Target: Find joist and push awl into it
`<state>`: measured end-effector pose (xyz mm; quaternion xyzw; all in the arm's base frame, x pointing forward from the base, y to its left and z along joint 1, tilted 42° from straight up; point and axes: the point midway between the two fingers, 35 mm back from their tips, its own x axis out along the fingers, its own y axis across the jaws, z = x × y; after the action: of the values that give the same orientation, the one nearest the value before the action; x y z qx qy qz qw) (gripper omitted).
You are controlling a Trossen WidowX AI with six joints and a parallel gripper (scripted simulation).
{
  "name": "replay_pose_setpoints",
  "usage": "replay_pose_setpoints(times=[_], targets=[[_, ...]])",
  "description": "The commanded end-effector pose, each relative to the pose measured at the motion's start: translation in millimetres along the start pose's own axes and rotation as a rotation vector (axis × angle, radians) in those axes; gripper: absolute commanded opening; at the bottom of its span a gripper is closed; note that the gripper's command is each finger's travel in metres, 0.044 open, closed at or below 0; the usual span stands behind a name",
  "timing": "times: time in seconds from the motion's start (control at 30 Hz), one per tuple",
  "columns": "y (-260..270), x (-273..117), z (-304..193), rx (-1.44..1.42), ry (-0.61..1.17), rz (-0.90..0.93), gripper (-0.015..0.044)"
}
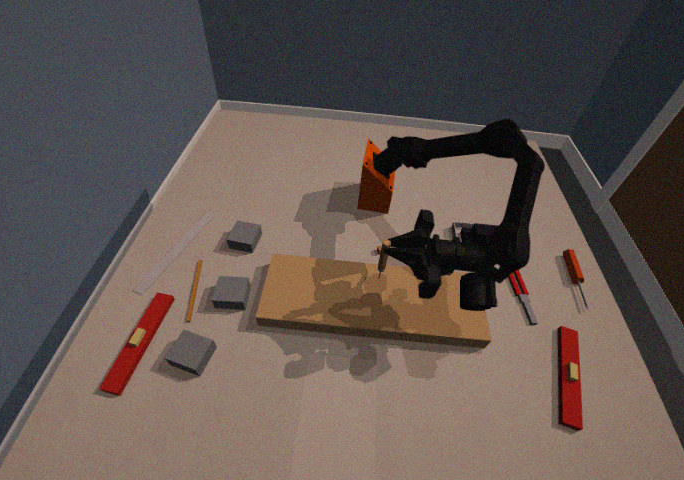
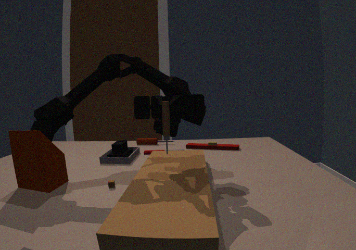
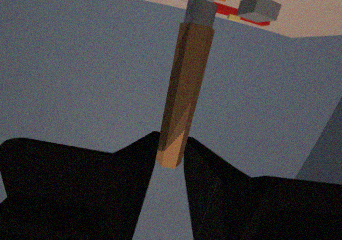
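My gripper (image 1: 388, 250) (image 2: 165, 114) (image 3: 172, 140) is shut on the wooden handle of the awl (image 1: 382, 260) (image 2: 166, 126) (image 3: 189, 75). The awl stands about upright, its thin metal tip down, over the middle stretch of the floor panel (image 1: 292, 271) (image 2: 161, 217). The tip looks a little above the panel, with a gap under it in the exterior view. The black stud finder (image 2: 119, 147) lies in the grey tray (image 2: 115, 160) (image 1: 456, 228); the arm hides most of both in the top view. No hole shows; shadows cover much of the panel.
An orange wedge block (image 1: 374, 195) (image 2: 37, 162) and a small cube (image 2: 111, 184) stand behind the panel. Left are grey blocks (image 1: 230, 292), an orange stick (image 1: 194, 291) and a red bar (image 1: 153, 311). Right are a screwdriver (image 1: 573, 264), a red-handled tool (image 1: 518, 283) and another red bar (image 1: 570, 401).
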<state>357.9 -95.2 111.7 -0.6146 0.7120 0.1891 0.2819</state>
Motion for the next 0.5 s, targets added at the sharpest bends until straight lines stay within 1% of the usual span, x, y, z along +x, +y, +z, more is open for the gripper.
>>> replay_pose_setpoints(times=[0.0,0.47], targets=[[-0.9,0.5,-3.0,0.012,0.015,0.003,0.0000],[-1.6,-0.1,11.8,0.012,0.014,0.003,0.0000]])
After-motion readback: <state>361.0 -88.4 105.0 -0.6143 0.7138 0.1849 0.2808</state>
